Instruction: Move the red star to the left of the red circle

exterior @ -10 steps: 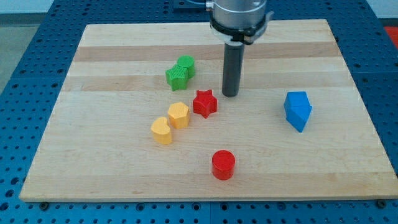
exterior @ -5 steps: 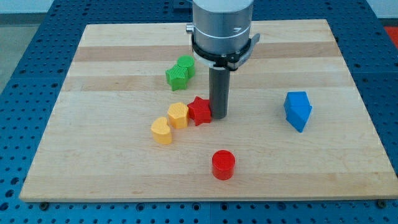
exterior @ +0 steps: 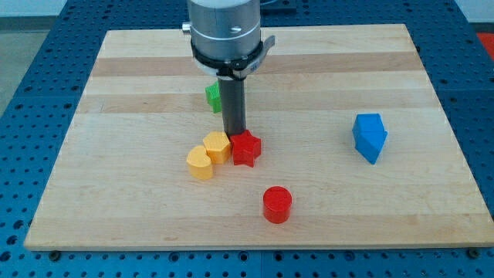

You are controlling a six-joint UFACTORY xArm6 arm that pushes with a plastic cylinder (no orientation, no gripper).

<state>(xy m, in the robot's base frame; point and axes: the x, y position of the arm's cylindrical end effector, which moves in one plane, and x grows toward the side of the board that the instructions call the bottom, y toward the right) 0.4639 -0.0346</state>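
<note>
- wooden board (exterior: 116,201) fills most of the view, on a blue pegboard table (exterior: 23,93)
- arm's grey housing (exterior: 224,31) at the view's top, dark rod hanging down from it
- no jaws on this rig, just a rod; nothing grasped
- two blue blocks (exterior: 370,137), a cube and a triangle, touching each other at the view's right, well apart from the rest
- red star (exterior: 246,148) mid-board, touching the yellow hexagon-ish block (exterior: 217,146) on its left
- yellow heart-like block (exterior: 200,163) just below-left of that one, touching it
- red circle (exterior: 277,205) toward the view's bottom, below and right of the star, apart from it
- green block (exterior: 213,96) mostly hidden behind the rod, shape unclear
- my tip (exterior: 235,135) at the star's upper-left edge, touching or nearly so
</note>
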